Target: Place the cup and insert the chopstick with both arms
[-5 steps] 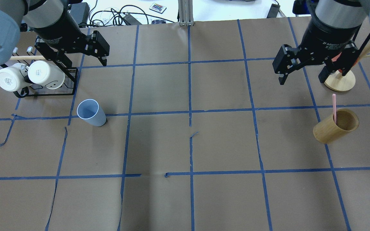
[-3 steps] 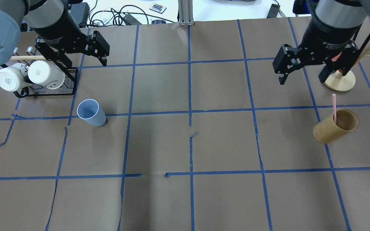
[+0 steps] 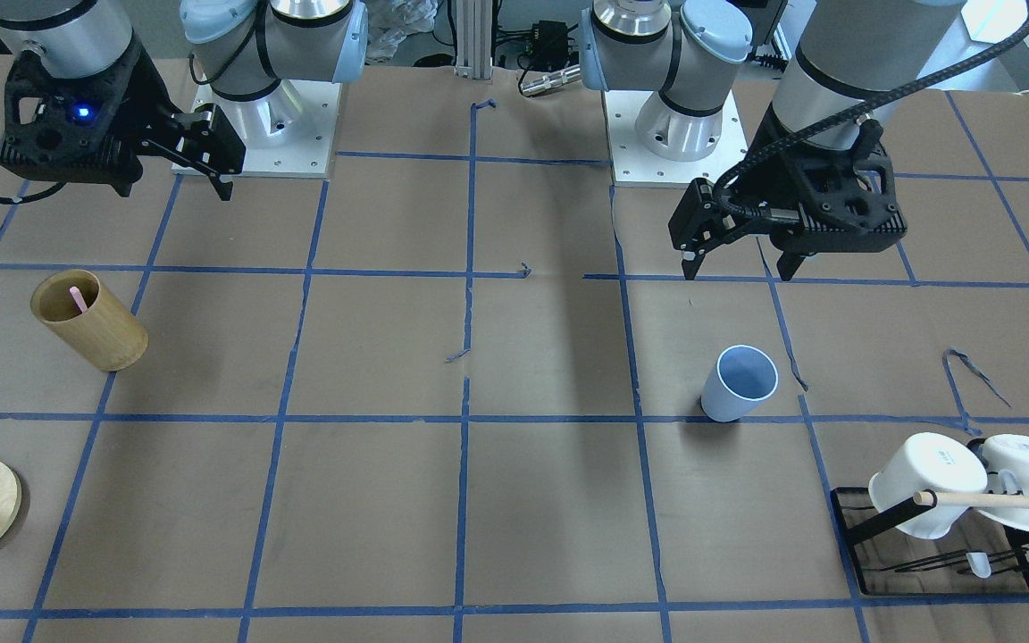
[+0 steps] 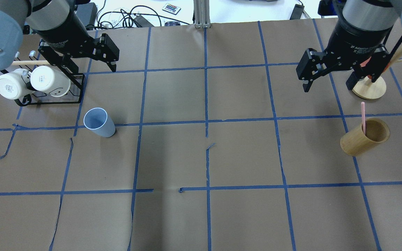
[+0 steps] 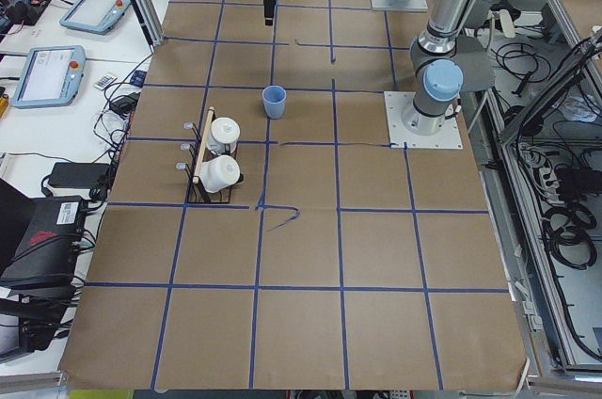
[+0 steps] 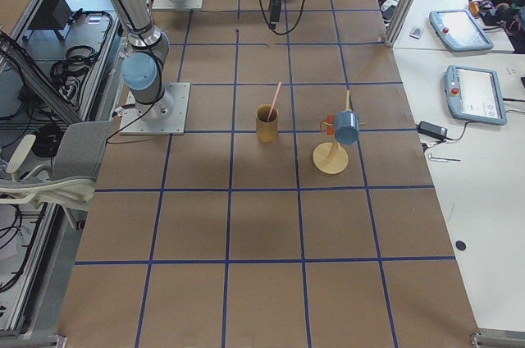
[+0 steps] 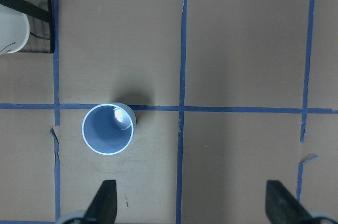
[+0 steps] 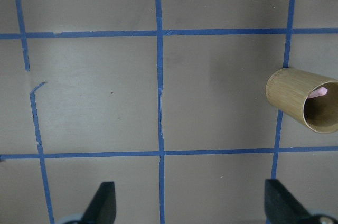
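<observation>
The light-blue cup (image 4: pixel 99 122) stands upright and empty on the brown table paper, left of centre; it also shows in the front view (image 3: pixel 740 384) and the left wrist view (image 7: pixel 107 129). My left gripper (image 4: pixel 88 68) is open and empty, hovering above and behind the cup, beside the mug rack. The pink chopstick (image 4: pixel 363 116) stands leaning in the tan bamboo cylinder (image 4: pixel 364 137) at the right. My right gripper (image 4: pixel 327 87) is open and empty, hovering behind and left of the cylinder. In the right wrist view the chopstick tip (image 8: pixel 318 92) shows inside the cylinder.
A black rack (image 4: pixel 77 91) with two white mugs (image 4: pixel 49 81) and a wood dowel stands at the far left. A round wooden stand (image 4: pixel 369 88) holding a red and a blue mug (image 6: pixel 346 128) is behind the cylinder. Cables lie beyond the far edge.
</observation>
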Available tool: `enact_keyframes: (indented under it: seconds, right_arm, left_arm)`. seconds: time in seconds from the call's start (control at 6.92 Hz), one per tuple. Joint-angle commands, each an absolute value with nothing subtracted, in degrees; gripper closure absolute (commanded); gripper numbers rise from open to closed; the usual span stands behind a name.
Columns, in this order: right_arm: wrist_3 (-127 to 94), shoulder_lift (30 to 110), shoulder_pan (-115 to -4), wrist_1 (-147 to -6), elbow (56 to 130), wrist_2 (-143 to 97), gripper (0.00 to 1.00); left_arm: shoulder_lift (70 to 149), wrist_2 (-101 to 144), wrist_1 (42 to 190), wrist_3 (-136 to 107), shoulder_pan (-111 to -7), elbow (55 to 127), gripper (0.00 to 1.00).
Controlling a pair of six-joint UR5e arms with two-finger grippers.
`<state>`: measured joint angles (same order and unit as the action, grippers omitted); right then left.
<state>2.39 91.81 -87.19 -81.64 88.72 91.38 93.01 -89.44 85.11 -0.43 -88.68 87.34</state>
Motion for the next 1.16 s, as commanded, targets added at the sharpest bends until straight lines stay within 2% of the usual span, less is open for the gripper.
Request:
enact_keyframes:
  seconds: [0.0,1.01]
  right_arm:
    - [2.37,91.67,-87.01,-81.65,88.68,91.67,0.0]
    - [2.28,91.58,-87.1,-80.51,88.77,91.67,0.0]
  left_arm:
    - [93.16,-89.47,84.9,-0.35,-88.68,87.36,0.0]
    - [93.16,-89.56,85.08,0.61,-87.72,87.45,0.0]
